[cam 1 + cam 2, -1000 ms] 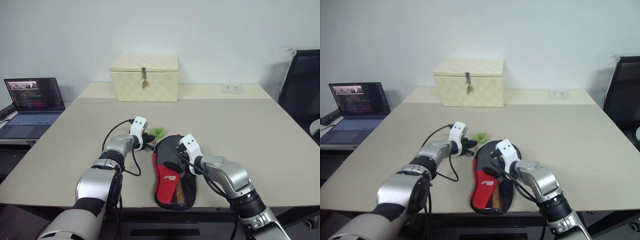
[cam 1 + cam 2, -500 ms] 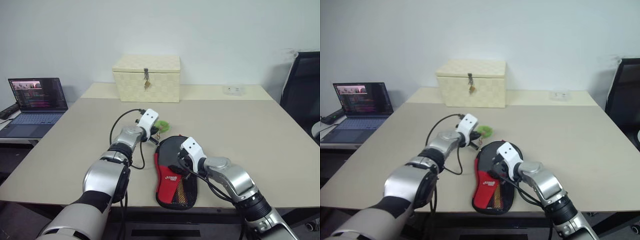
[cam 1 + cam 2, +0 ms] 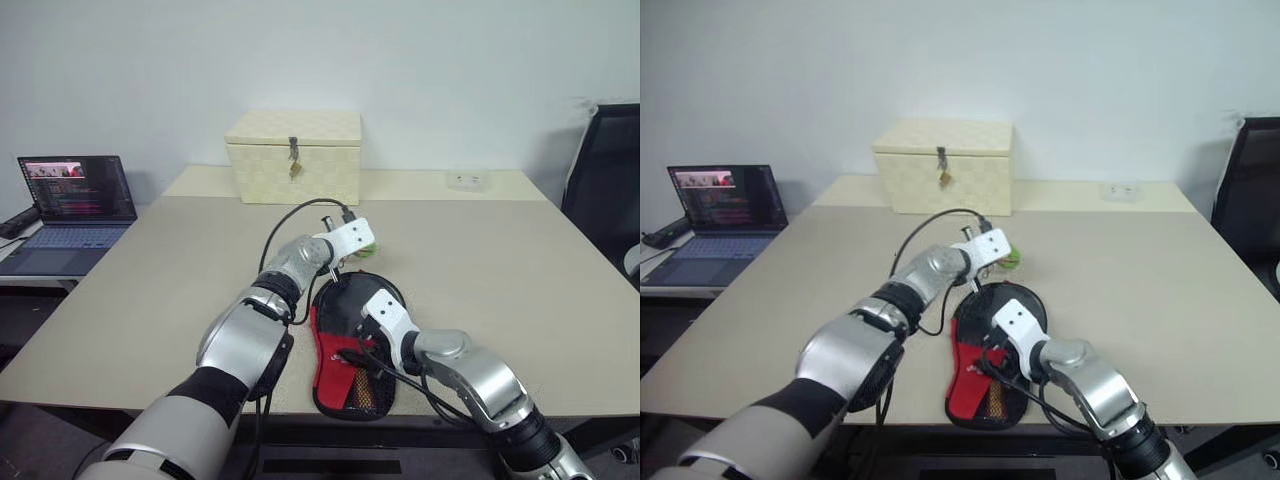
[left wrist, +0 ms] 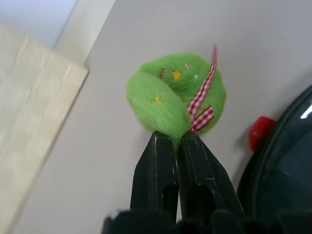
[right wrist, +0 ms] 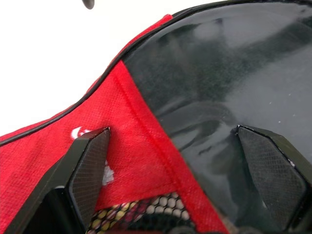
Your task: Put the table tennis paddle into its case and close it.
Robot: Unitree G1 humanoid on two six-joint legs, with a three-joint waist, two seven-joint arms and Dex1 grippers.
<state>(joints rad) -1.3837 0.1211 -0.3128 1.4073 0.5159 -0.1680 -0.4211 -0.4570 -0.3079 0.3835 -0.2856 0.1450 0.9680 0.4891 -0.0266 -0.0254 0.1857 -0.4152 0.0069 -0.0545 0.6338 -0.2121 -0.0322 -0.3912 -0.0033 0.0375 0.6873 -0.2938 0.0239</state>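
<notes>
Case [image 3: 352,345] lying flat near the front edge of the bench [image 3: 500,260], narrow red-and-mesh end toward the near edge, rounded dark end pointing far. Paddle not discernible as such, no bare rubber face or wooden handle apparent; whether inside the case cannot be told. Left fingers [image 4: 176,146] pressed together on the small green pull tag [image 4: 175,95], a fuzzy green tuft with a red-checked ribbon, held just off the far rounded end of the case and a little above the bench surface. A small red piece [image 4: 258,132] sitting right at the case's dark rim beside the tag. Right fingers [image 5: 87,170] spread wide over the middle of the case, one fingertip above the red fabric close to the white logo, the other above the glossy dark panel; contact with the fabric cannot be told. Right gripper [image 3: 355,345] reaching in from the near right. Cream woven box [image 3: 293,156] with latch at the far side of the bench, well apart from the case; laptop [image 3: 68,200] open on a separate surface at far left.
</notes>
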